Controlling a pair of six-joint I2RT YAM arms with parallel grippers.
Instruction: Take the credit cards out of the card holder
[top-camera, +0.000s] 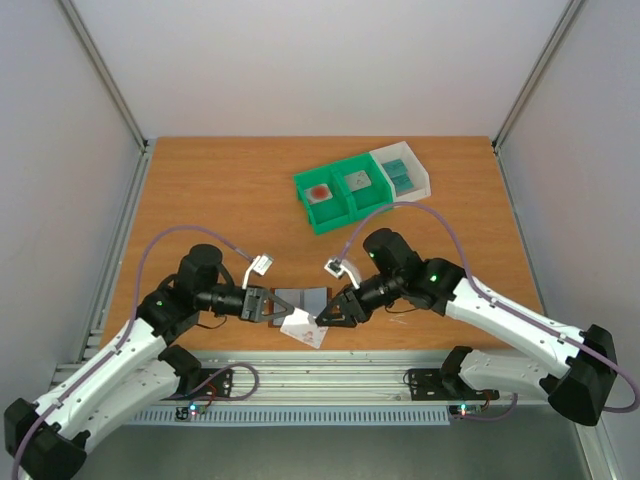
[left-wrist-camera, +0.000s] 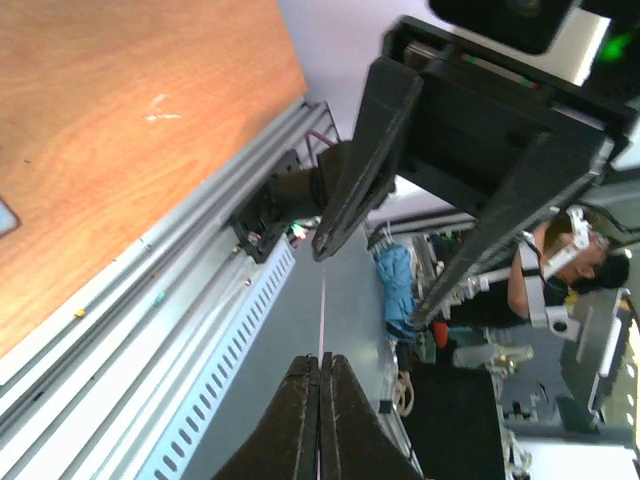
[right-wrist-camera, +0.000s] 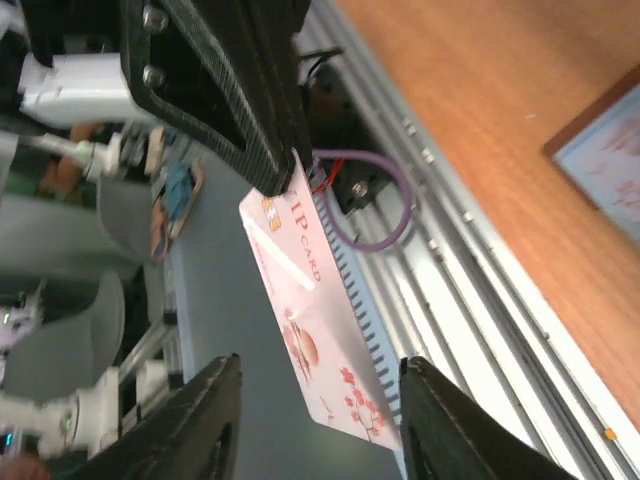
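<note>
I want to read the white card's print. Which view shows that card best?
Right wrist: the white card faces the lens, large, with its lettering and pink flowers plain. Top external shows it only as a small pale patch between the grippers. Left wrist catches just its thin edge.

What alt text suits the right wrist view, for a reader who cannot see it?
A whitish credit card with pink-red marks hangs in the air, pinched at its top corner by the left tool. The right tool stands open, one finger on each side of the card's lower end. Behind are a metal rail and the wooden table.
</note>
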